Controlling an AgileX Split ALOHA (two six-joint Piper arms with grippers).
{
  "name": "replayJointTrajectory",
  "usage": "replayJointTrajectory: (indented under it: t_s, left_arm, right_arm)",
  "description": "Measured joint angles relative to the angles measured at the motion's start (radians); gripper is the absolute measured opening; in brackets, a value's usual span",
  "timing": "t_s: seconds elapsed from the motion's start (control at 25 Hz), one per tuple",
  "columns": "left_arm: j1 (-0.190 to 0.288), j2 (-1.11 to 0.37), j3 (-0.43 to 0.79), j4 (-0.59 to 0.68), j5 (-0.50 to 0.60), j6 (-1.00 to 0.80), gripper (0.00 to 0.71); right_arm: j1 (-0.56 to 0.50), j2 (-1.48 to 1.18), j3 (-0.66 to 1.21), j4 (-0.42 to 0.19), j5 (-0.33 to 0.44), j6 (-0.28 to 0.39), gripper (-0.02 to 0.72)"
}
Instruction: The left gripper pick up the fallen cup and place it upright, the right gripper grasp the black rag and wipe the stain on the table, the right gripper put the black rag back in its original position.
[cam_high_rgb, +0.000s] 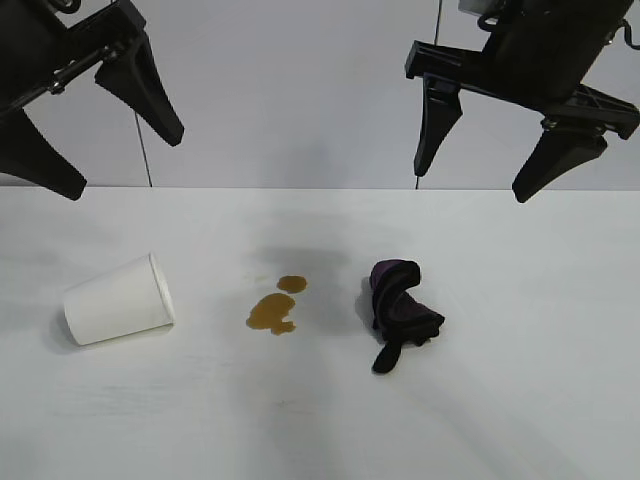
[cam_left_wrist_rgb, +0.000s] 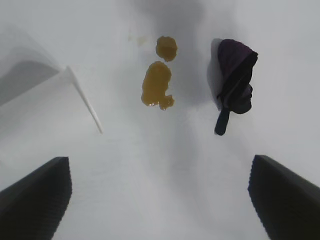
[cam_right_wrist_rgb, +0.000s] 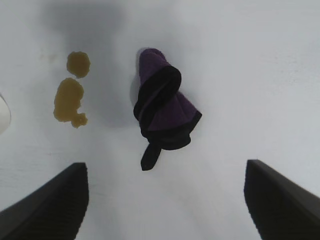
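The white paper cup (cam_high_rgb: 118, 301) lies on its side at the table's left, rim toward the middle; the left wrist view catches it too (cam_left_wrist_rgb: 35, 87). An amber stain (cam_high_rgb: 274, 309) in two blobs sits mid-table (cam_left_wrist_rgb: 157, 82) (cam_right_wrist_rgb: 70, 97). To its right lies the crumpled black rag (cam_high_rgb: 398, 308) with a purple side showing (cam_left_wrist_rgb: 234, 80) (cam_right_wrist_rgb: 162, 105). My left gripper (cam_high_rgb: 125, 160) hangs open high above the cup. My right gripper (cam_high_rgb: 470, 185) hangs open high above the rag. Neither holds anything.
The white table (cam_high_rgb: 520, 400) stretches wide around the three things. A pale wall with vertical seams stands behind the far edge.
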Motion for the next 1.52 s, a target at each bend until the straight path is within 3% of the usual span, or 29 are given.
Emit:
replayJointTrajectory:
  t_s: [0.16, 0.32, 0.52, 1.08, 1.52]
  left_arm:
    - [-0.011, 0.0, -0.003, 0.146, 0.072, 0.285, 0.693]
    - [-0.061, 0.0, -0.003, 0.323, 0.087, 0.594, 0.693]
    - [-0.098, 0.019, -0.004, 0.356, 0.017, 0.744, 0.693]
    - [-0.102, 0.242, -0.005, 0.338, -0.138, 0.781, 0.693]
    - [-0.105, 0.338, -0.005, 0.232, -0.233, 0.879, 0.693]
  right_arm:
    - [0.0, 0.0, 0.0, 0.0, 0.0, 0.0, 0.589]
    - [0.0, 0.0, 0.0, 0.0, 0.0, 0.0, 0.589]
    - [0.0, 0.0, 0.0, 0.0, 0.0, 0.0, 0.589]
    - [0.0, 0.0, 0.0, 0.0, -0.002, -0.008, 0.589]
    - [0.0, 0.0, 0.0, -0.001, -0.026, -0.024, 0.589]
